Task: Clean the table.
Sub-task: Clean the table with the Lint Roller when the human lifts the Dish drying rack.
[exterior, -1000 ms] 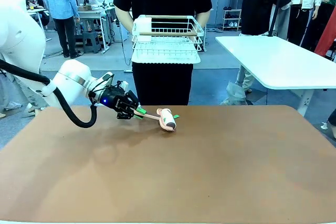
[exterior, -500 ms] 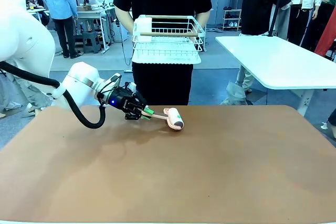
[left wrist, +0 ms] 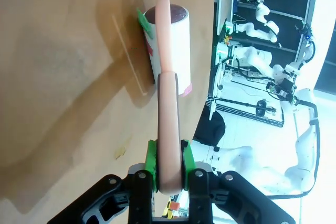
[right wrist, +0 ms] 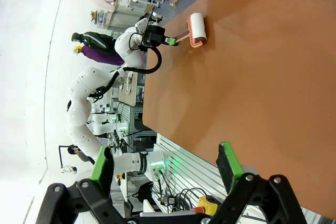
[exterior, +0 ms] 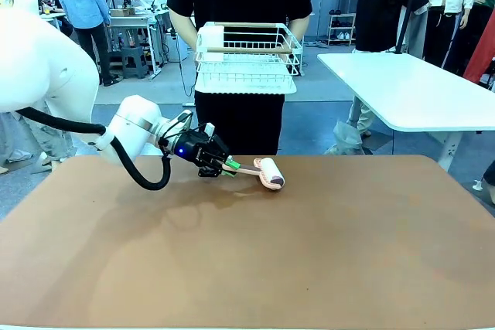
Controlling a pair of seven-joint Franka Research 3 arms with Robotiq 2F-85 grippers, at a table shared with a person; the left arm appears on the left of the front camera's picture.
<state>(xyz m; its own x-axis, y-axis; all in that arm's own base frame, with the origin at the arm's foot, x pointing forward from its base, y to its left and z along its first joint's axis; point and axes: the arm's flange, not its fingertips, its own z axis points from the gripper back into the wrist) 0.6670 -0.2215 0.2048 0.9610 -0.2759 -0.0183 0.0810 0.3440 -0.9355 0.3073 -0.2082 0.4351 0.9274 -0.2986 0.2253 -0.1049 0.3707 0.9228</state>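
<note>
A lint roller (exterior: 271,173) with a pink handle and white roll lies with its roll on the reddish-brown table (exterior: 309,253), near the far edge. My left gripper (exterior: 228,166) is shut on the handle's end. In the left wrist view the green pads (left wrist: 152,162) clamp the handle, and the lint roller (left wrist: 168,51) presses on the table (left wrist: 63,77). My right gripper (right wrist: 165,163) stands open with nothing between its fingers, above the table (right wrist: 252,77). From there the lint roller (right wrist: 197,30) and the left gripper (right wrist: 170,41) show farther off.
A person in black stands at the far edge holding a white wire basket (exterior: 246,56) above it. A white-topped table (exterior: 410,90) stands at the back right. Other people stand farther off.
My left gripper has moved to the right along the far edge, taking the lint roller across the table with it.
</note>
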